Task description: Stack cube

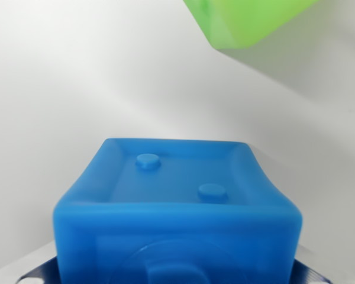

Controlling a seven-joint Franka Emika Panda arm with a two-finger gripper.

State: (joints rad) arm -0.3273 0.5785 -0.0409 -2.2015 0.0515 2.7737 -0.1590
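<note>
Blue cube [177,219] fills lower centre of wrist view, recessed top face with two round studs facing camera, no clear long axis. Metal fingers [38,273] at 7 and 5 o'clock flank its lower corners, pinching it. Green cube [248,21] at 1 o'clock, tilted, well apart. White worktop [59,100] bare between them.

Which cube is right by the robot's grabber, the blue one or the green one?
The blue cube. It fills the bottom of the wrist view, between the metal fingers. The green cube sits away at the top edge.
</note>
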